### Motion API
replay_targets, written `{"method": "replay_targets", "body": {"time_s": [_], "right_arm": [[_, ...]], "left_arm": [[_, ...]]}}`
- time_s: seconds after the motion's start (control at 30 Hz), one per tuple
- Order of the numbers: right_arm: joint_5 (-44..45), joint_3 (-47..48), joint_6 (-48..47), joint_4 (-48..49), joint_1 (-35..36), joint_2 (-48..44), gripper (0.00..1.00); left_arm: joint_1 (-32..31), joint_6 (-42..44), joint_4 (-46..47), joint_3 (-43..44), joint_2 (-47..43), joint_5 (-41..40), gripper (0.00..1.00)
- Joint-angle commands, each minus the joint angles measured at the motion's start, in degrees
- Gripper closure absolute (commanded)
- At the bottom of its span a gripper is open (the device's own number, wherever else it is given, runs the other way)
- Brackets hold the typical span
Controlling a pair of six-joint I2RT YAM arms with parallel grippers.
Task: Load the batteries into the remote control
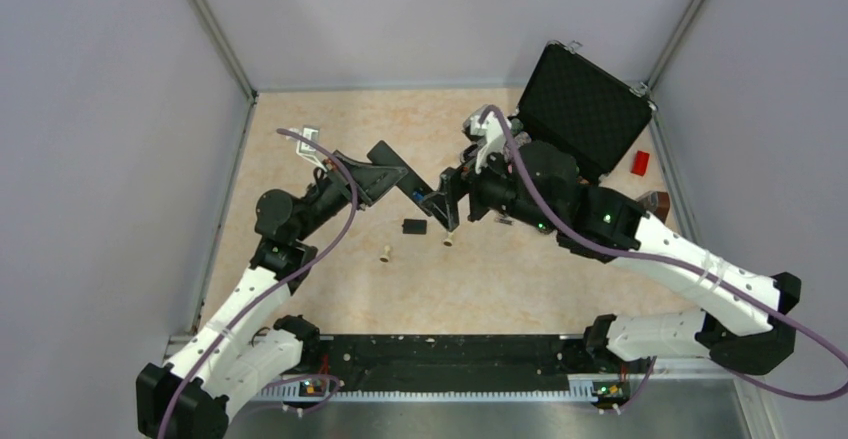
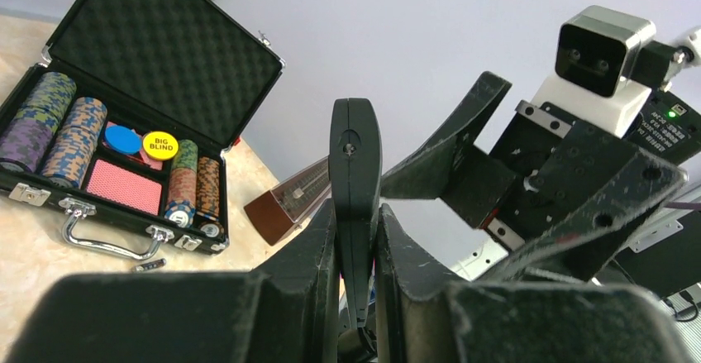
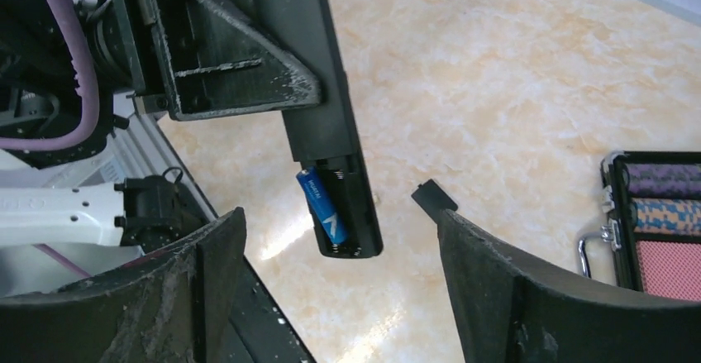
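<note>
At the bench's 1 o'clock, the chip case holds a yellow chip reading "BIG BLIND". Your left end effector is clenched on the remote control above mid-bench. Your right end effector gapes, released, around the blue battery in the remote's 6 o'clock end.

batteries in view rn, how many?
1. A blue battery lies in the open compartment at the end of the remote control, seen from the right wrist. Others may be hidden.

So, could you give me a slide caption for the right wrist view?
Left fingers hold the remote control, one blue battery in its open compartment, right fingers open nearby.
</note>
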Motion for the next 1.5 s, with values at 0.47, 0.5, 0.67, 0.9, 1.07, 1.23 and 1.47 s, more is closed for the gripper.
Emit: {"method": "replay_targets", "body": {"time_s": [0.47,0.5,0.67,0.9,1.07,1.23,1.47], "right_arm": [[-4.5,-10.5,40.9,9.4,-5.9,-5.0,0.01],[-5.5,-11.9,42.4,12.4,-5.9,-5.3,0.01],[-7.5,-15.5,46.3,18.7,-5.9,-5.3,0.01],[-7.0,-15.7,47.1,20.5,-5.9,-5.6,0.01],[-7.0,-15.2,47.0,20.1,-5.9,-4.4,0.01],[-6.5,-15.3,48.2,20.8,-5.9,-3.0,0.02],[-7.1,-16.2,50.7,22.9,-6.0,-1.7,0.2]], "left_arm": [[-0.1,-1.0,2.2,1.6,-2.2,-0.2,1.0],[-0.1,-1.1,1.5,1.8,-2.3,-0.4,1.0],[0.0,-0.9,-0.4,2.3,-2.7,-0.8,1.0],[-0.1,-0.5,-1.4,2.3,-2.8,-1.1,1.0],[-0.1,-0.5,-1.4,2.3,-2.6,-0.9,1.0],[-0.1,-0.4,-1.1,2.1,-2.7,-0.4,1.0],[-0.1,-0.4,-0.6,1.9,-2.7,-0.2,1.0]]}}
